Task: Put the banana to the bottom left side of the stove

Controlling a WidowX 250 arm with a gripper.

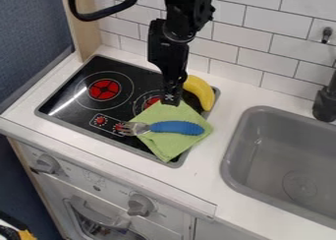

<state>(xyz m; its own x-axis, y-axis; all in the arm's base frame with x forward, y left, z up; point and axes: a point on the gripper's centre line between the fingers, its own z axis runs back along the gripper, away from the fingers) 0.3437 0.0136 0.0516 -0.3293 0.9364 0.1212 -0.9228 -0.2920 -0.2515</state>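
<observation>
On the stove (73, 90), a fork (172, 128) is lying across a cloth (164, 146); the end effector (172, 97) is hanging near its back corner, open or closed I cannot tell; the banana (199, 91) is resting back right, the sink (289, 145) sitting beyond

On worktop (203, 180), toward left end: stove (59, 99). Right of stove: sink (230, 158), with faucet (326, 104) at rear edge. On stove's rear right corner: banana (200, 91). In front of banana, across stove's right edge: cloth (164, 148). On cloth: fork (177, 128), handle toward right, tines past cloth's left corner. Behind worktop: wall (242, 37).
</observation>
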